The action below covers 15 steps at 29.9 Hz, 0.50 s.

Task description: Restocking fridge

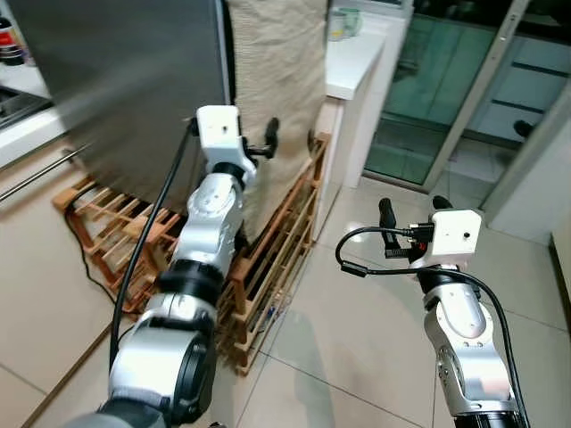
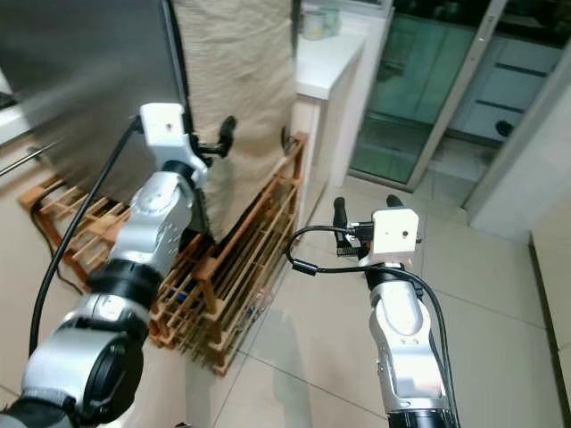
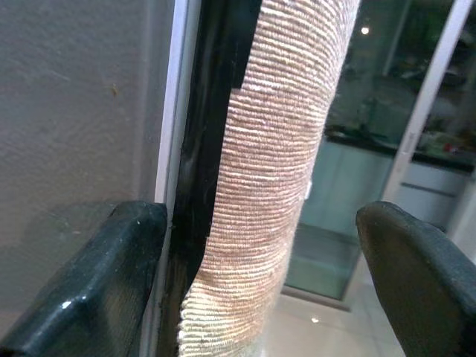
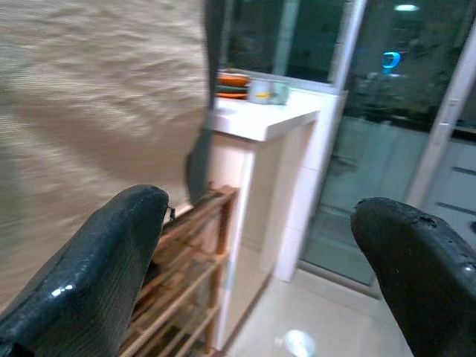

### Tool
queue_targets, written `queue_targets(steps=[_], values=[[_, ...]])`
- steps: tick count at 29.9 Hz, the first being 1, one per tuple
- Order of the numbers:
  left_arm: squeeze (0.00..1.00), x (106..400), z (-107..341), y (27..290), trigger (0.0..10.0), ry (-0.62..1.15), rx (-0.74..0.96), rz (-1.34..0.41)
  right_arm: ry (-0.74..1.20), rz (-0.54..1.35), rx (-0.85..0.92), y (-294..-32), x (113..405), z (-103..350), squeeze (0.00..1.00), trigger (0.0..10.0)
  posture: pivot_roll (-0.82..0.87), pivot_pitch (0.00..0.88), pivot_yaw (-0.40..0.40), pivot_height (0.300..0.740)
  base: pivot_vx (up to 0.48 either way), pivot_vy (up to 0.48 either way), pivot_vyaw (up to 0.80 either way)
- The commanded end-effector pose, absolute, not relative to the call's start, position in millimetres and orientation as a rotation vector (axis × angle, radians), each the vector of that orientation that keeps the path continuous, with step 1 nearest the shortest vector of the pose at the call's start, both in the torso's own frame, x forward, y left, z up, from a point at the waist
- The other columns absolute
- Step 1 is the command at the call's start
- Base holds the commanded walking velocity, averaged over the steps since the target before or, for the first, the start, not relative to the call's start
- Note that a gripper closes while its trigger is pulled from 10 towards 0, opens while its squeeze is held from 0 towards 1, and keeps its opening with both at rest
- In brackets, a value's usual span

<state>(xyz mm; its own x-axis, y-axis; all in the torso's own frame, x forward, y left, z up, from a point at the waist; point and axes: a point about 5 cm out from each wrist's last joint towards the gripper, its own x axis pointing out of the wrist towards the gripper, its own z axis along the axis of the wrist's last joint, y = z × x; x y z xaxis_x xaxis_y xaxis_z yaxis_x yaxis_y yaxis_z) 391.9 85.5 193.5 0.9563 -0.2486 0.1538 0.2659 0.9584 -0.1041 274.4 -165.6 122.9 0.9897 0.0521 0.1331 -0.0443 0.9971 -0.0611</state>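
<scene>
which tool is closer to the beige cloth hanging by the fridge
Left. The left tool is right at the edge of the beige cloth, fingers open around it. The right tool hangs open over the tiled floor, well apart.

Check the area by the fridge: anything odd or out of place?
Yes: a beige woven cloth hangs over the fridge's side, and the open left gripper sits at its edge. A wooden rack stands upright on the floor below.

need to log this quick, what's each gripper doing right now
Left gripper: open, holding nothing, at the fridge door edge by the beige cloth.
Right gripper: open, holding nothing, above the floor.
</scene>
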Motion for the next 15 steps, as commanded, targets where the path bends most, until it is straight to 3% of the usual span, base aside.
queue_targets(steps=[1,5,9,15], values=[[0.0,391,204,47,10.0,-0.132,-0.125,-0.455,-0.12,0.046,-0.065,-170,278,123,0.92,10.0,-0.1,0.0,-0.027,0.74,0.0,0.0,0.0],[0.0,388,204,22,10.0,-0.099,-0.15,-0.566,-0.117,0.046,-0.07,-172,277,122,0.92,10.0,-0.11,0.0,-0.023,0.74,0.0,0.0,0.0],[0.0,367,213,-33,10.0,-0.129,-0.145,-0.832,-0.108,0.041,-0.078,-177,269,122,0.92,10.0,-0.14,0.0,-0.012,0.74,0.0,0.0,0.0],[0.0,345,236,-70,10.0,-0.189,-0.336,-1.107,-0.066,0.026,-0.096,-187,257,113,0.92,10.0,-0.16,0.0,-0.009,0.74,0.0,0.0,0.0]])
